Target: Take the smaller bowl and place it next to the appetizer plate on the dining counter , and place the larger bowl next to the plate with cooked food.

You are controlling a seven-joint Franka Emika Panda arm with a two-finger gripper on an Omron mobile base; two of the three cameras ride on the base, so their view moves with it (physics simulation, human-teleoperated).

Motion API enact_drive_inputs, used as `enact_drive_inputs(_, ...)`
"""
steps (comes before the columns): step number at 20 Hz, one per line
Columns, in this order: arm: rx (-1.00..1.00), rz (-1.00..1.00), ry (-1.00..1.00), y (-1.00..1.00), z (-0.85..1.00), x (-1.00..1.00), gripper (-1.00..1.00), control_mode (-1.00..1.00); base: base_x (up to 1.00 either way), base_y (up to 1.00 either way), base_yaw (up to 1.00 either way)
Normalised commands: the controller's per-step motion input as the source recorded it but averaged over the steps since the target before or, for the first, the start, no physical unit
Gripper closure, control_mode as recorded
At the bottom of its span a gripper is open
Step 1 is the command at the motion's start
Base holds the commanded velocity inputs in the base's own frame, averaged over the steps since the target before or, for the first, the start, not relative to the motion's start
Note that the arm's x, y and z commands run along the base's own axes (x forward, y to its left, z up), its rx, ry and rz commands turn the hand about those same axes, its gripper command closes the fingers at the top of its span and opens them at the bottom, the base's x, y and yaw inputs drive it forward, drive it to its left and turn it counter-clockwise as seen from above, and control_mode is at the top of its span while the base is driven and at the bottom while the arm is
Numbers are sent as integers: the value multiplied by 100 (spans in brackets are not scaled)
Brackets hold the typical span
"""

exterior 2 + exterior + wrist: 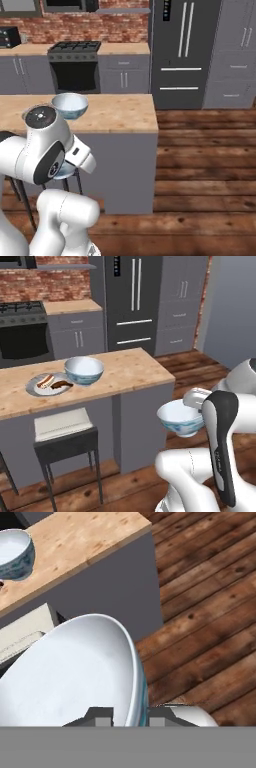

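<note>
A white bowl with a blue pattern stands on the wooden dining counter, touching the right side of a plate with cooked sausages; the same counter bowl shows at the hand view's upper left. A second white-and-blue bowl hangs in the air off the counter's right end, below counter height. My gripper is shut on its rim, one finger inside and one outside. The held bowl is about level. No appetizer plate is in view.
A dark stool with a pale cushion stands under the counter's front edge. The counter's grey end wall is just left of the held bowl. Wooden floor lies open to the right. Stove, cabinets and fridge line the back.
</note>
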Motion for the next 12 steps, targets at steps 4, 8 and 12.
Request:
enact_drive_inputs(4,0,0,0,0,0,0,100,100,45,99,4)
enact_drive_inputs(8,0,0,0,0,0,0,100,100,40,100,5)
enact_drive_inputs(12,0,0,0,0,0,0,100,100,2,100,1)
